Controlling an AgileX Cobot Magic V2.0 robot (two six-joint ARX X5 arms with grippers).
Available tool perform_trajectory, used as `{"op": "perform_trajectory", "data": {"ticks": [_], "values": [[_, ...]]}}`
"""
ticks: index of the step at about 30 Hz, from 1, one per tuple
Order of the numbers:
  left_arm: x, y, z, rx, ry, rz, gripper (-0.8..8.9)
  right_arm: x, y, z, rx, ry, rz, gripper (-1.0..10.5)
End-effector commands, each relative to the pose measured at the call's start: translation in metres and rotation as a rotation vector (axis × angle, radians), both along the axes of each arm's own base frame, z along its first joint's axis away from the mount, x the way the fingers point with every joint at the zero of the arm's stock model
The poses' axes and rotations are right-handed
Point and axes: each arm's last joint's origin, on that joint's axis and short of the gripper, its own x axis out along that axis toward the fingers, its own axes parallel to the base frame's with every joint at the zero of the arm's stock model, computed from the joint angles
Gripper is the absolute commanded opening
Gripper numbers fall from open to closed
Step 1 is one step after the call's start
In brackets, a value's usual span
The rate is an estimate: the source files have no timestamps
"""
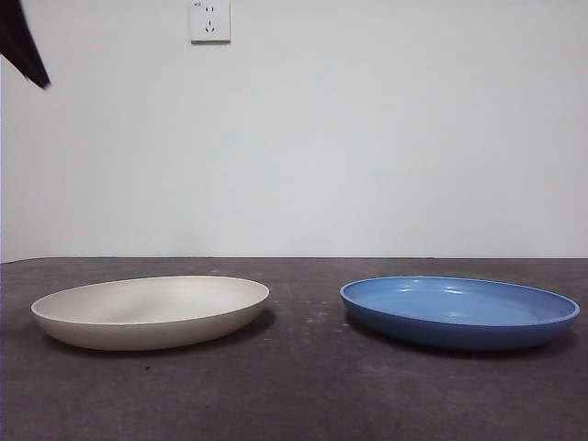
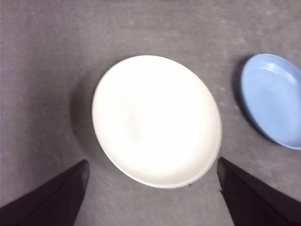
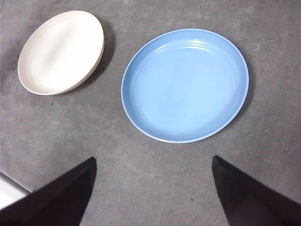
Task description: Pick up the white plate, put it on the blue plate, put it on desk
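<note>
The white plate [image 1: 151,310] rests flat on the desk [image 1: 303,395] at the left, and the blue plate [image 1: 459,311] rests at the right, a gap between them. High over the white plate [image 2: 156,120] hangs my left gripper [image 2: 153,175], open and holding nothing; the blue plate [image 2: 273,99] shows off to one side of it. My right gripper [image 3: 154,172] hovers open above the desk near the blue plate [image 3: 185,84], with the white plate [image 3: 61,52] farther off. In the front view only one black arm tip [image 1: 23,44] shows at the top left corner.
A white wall with a power socket [image 1: 209,20] stands behind the desk. A pale strip [image 3: 9,190] marks the desk's edge in the right wrist view.
</note>
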Motion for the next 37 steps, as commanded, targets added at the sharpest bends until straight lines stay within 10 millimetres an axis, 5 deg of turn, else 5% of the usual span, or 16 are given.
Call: {"op": "perform_trajectory", "data": {"ticks": [1,18,32,37], "values": [[0.019,-0.005,-0.001,0.042,0.028,0.013,4.37,0.001,0.0,0.006,0.01,-0.019,-0.004,3.9],[0.103,-0.028,-0.08,0.177,0.21,0.03,4.33,0.002,0.0,0.006,0.01,-0.024,-0.004,3.9],[0.122,-0.03,-0.125,0.242,0.331,0.052,4.3,0.002,0.0,0.006,0.009,-0.025,-0.004,3.9],[0.122,-0.03,-0.127,0.242,0.341,0.055,3.11,0.002,0.0,0.006,0.009,-0.025,-0.004,3.9]]}}
